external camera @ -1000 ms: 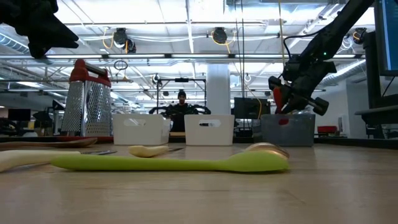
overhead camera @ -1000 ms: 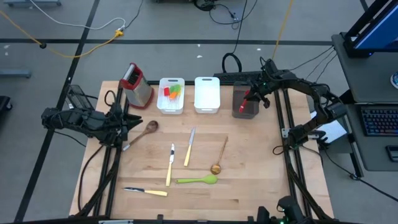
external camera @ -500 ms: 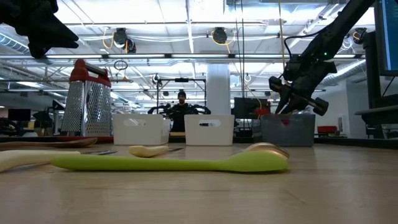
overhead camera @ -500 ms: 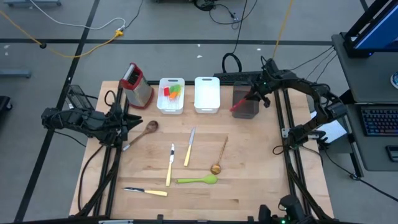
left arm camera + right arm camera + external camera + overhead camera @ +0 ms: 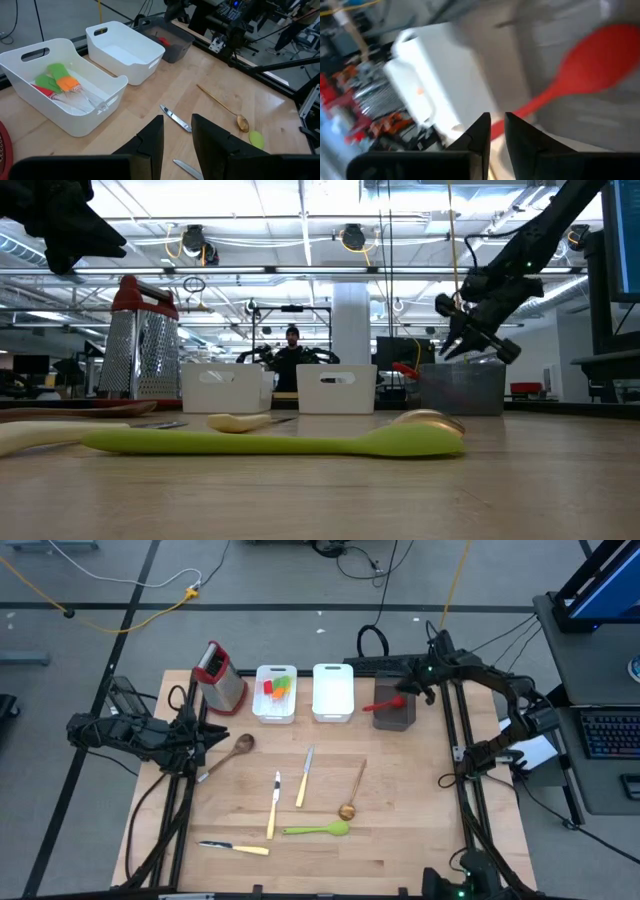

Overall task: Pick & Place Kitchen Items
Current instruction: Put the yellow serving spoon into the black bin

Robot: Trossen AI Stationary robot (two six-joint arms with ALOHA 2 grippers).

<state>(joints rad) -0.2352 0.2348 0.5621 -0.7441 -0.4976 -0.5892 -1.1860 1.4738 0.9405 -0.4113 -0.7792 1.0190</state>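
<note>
Since a second ago the red spoon has tipped from standing in the dark bin to lying nearly flat across its rim, handle end pointing toward the middle white bin. The right gripper has risen a little, and its fingers are nearly together; the right wrist view shows the red handle running into the narrow gap between them, so it looks clamped on the spoon.

The left gripper hangs near the left edge, beside the wooden spoon, its fingers a small way apart with nothing between them.

Along the far edge stand the grater, a white bin holding green, orange and red spatulas, then the middle white bin and the dark bin.

On the open tabletop lie two cream-handled knives side by side near the middle, a gold spoon to their right, a green spoon toward the near edge, and a third knife closer to the near left corner.

A person sits in the room beyond the table.
</note>
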